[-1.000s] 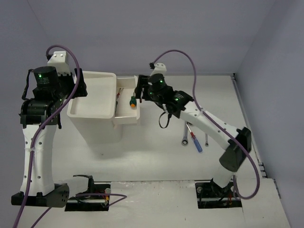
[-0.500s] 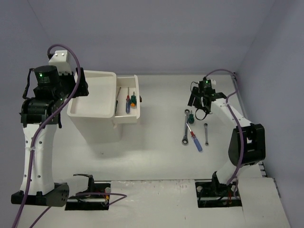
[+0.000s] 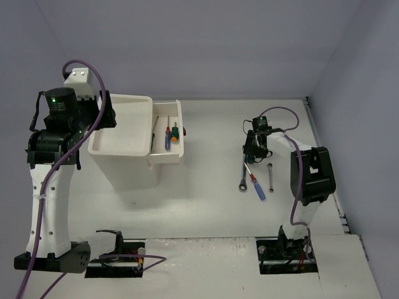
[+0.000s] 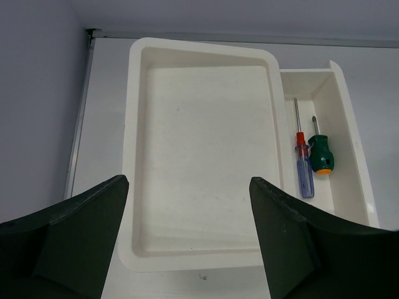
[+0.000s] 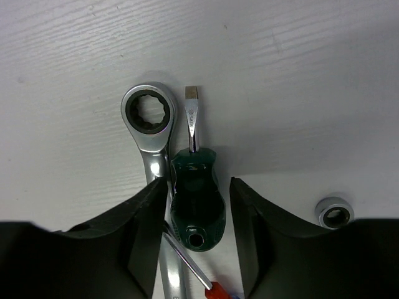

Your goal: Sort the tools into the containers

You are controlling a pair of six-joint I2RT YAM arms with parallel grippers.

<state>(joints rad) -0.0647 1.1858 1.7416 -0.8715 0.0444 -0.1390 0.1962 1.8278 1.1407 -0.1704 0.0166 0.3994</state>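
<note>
Right wrist view is showing the green screwdriver lying on the table just beside the wrench, between the jaws of the right gripper, partly open and empty; one finger is risking to pinch the wrench or the red screwdriver too. Left gripper is hanging wide open, empty.

White table: box, long wrench, short wrench, green screwdriver, blue screwdriver.

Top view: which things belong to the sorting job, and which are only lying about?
Job: white box, open drawer, blue screwdriver and green screwdriver inside; on the table short screwdriver, big wrench, small wrench, long screwdriver.
Not the job: purple cables.
</note>
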